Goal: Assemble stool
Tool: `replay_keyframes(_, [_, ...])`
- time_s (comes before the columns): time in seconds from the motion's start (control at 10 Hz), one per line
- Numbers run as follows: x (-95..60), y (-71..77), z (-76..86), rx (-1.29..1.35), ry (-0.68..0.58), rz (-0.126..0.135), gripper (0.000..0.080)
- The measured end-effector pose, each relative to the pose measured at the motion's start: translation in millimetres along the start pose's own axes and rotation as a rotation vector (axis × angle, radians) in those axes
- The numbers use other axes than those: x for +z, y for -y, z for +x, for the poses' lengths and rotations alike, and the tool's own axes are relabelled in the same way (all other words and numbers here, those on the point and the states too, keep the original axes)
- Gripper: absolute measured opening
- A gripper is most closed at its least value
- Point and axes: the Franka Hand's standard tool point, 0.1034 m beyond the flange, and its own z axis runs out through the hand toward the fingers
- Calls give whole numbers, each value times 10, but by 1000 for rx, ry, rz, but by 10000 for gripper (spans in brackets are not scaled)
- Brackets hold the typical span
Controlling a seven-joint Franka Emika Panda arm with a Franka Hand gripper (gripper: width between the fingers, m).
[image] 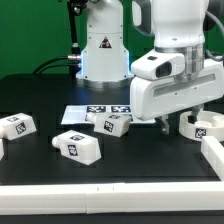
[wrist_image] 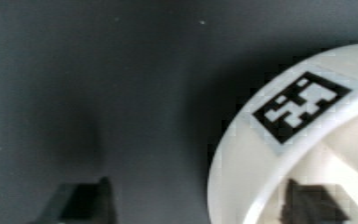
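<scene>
The stool's round white seat (image: 206, 128) lies at the exterior view's right, partly hidden behind my hand. In the wrist view its curved rim (wrist_image: 247, 150) carries a black-and-white tag (wrist_image: 306, 105). My gripper (image: 176, 124) is low over the seat's left edge and open. In the wrist view the gripper (wrist_image: 202, 203) straddles the rim, one dark finger (wrist_image: 87, 200) outside over the black table and one inside the seat. Three white tagged legs lie loose: one at far left (image: 18, 125), one in front (image: 78, 146), one in the middle (image: 112, 123).
The marker board (image: 95, 109) lies flat behind the middle leg. A white rail (image: 110, 198) runs along the table's front and turns up the right side (image: 212, 152). The robot's base (image: 103, 45) stands at the back.
</scene>
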Motion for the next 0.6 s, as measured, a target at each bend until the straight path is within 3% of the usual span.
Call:
replay_keyframes(0.2, [-4, -22, -3, 1, 0, -1, 91])
replay_keyframes(0.3, [-52, -151, -40, -30, 23, 2, 26])
replay_keyframes(0.6, [-317, -713, -31, -54, 37, -1, 26])
